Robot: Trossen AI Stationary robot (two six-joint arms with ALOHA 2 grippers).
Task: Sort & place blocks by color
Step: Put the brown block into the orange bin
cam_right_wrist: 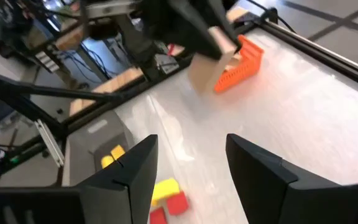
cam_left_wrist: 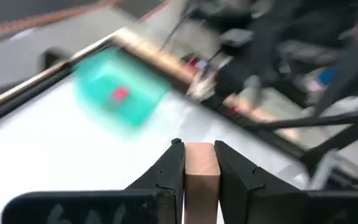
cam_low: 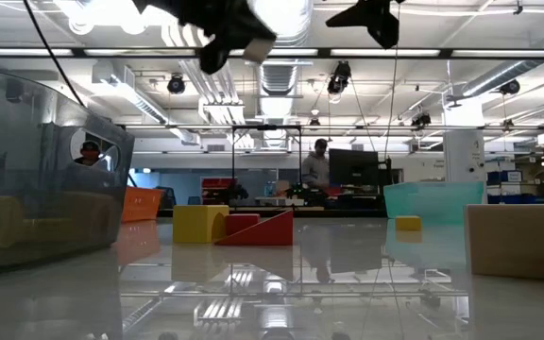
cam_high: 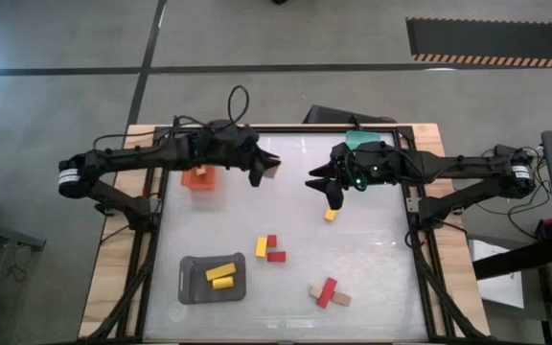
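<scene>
A pale tan block (cam_left_wrist: pixel 201 171) was pinched between the fingers of the left claw (cam_high: pixel 269 168), held above the surface (cam_high: pixel 372 259) near the orange tray (cam_high: pixel 199 179). The right claw (cam_high: pixel 322 182) hung beside the green tray (cam_high: pixel 360 140) with its fingers spread and nothing between them; a yellow block (cam_high: pixel 331 215) lay on the surface just below it. Two yellow blocks (cam_high: pixel 221 275) sat in the grey tray (cam_high: pixel 192 287). Red, yellow and tan blocks (cam_high: pixel 271 248) lay loose nearby.
</scene>
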